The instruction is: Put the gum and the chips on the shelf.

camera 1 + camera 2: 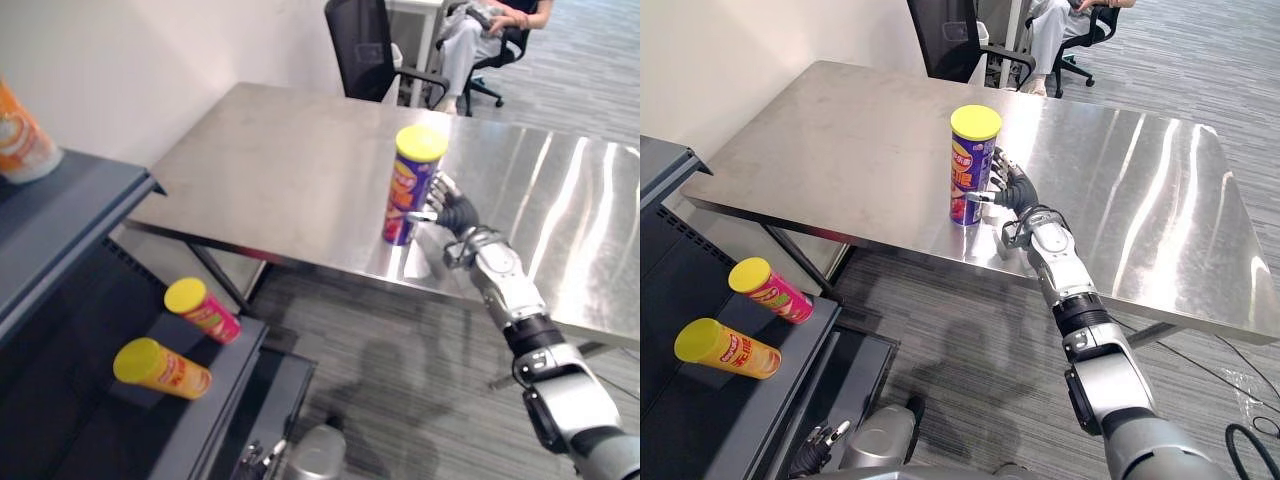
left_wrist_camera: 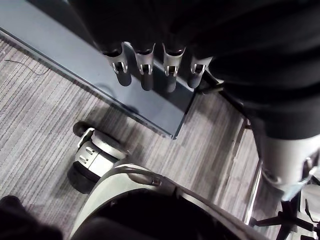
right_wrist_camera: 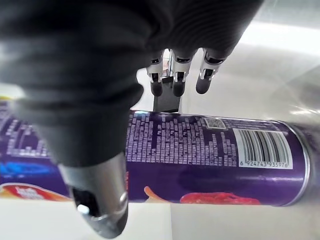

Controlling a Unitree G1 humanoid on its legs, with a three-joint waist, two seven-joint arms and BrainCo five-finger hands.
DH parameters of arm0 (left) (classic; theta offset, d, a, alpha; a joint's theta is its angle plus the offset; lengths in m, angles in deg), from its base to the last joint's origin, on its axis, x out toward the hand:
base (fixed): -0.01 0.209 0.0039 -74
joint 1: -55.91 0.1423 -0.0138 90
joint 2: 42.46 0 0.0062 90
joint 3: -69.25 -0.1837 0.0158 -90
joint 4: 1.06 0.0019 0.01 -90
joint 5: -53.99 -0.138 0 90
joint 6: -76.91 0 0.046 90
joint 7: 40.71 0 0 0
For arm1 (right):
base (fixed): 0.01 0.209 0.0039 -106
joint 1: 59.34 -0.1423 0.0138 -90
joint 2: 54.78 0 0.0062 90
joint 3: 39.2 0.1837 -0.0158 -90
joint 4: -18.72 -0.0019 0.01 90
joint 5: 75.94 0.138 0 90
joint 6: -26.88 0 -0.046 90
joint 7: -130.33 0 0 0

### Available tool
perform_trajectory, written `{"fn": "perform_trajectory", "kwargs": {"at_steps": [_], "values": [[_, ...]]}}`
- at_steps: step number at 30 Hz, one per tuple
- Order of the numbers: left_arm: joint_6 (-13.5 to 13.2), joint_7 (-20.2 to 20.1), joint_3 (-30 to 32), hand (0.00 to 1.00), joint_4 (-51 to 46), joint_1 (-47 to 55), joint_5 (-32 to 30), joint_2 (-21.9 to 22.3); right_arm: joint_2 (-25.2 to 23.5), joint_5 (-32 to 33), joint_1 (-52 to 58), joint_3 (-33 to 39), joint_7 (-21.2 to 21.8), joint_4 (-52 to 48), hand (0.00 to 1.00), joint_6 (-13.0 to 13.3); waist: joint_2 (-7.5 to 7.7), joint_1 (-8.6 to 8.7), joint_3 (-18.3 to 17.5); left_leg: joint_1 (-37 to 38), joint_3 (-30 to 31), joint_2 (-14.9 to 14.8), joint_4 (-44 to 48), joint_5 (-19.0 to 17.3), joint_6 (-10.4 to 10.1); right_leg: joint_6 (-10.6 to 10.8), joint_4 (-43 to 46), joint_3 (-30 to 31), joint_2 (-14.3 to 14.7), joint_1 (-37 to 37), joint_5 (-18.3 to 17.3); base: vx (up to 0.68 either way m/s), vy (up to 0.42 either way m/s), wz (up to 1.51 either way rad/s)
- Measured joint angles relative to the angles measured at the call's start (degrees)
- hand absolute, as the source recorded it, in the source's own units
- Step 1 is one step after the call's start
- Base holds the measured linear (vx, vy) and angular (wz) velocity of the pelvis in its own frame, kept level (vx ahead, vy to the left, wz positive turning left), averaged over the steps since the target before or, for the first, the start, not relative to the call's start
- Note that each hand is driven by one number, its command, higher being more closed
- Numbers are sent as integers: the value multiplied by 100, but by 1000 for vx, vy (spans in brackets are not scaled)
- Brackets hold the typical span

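The right hand (image 1: 452, 212) brackets the upright purple, yellow-lidded chips tube (image 1: 408, 195) on the steel desk (image 1: 270, 150), thumb and relaxed fingers either side, not yet clamped. The left hand (image 2: 146, 72) hangs slack-fingered. A pink tube (image 1: 205, 311) and a yellow tube (image 1: 162, 369) stand on the dark shelf (image 1: 60, 440); the purple one is left to move.

White wall (image 1: 150, 50), grey striped carpet (image 1: 970, 330), steel table (image 1: 280, 170), black office chair (image 1: 360, 45)

Three chips cans (image 1: 412, 190) (image 1: 205, 311) (image 1: 165, 370) (one purple), one orange container (image 1: 20, 140)
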State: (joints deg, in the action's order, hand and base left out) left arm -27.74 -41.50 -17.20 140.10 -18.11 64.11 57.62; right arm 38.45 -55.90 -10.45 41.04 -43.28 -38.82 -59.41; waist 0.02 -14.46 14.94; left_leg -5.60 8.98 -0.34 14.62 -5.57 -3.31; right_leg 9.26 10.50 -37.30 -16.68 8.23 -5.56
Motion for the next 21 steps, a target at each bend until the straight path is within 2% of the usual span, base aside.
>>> {"fn": "perform_trajectory", "kwargs": {"at_steps": [11,12,21], "values": [[-43,-74,-276,0,-200,1,42,-72,-17,8,-38,-192,-120,1,0,41,16,-74,114,-42,59,15,41,6,-17,-40,624,-27,-205,-211,-370,-25,-15,3],[-43,-75,-315,0,-205,1,51,-87,-27,9,-38,-192,-119,1,100,41,15,-79,115,-42,62,20,46,6,-19,-37,690,-31,-233,-226,-409,0,0,0],[-27,-92,-328,0,-324,18,86,-84,-244,13,-46,-153,-172,-6,100,150,20,-153,116,-159,78,7,94,19,-48,-80,1034,-45,-327,-422,-617,-4,-9,1]]}}
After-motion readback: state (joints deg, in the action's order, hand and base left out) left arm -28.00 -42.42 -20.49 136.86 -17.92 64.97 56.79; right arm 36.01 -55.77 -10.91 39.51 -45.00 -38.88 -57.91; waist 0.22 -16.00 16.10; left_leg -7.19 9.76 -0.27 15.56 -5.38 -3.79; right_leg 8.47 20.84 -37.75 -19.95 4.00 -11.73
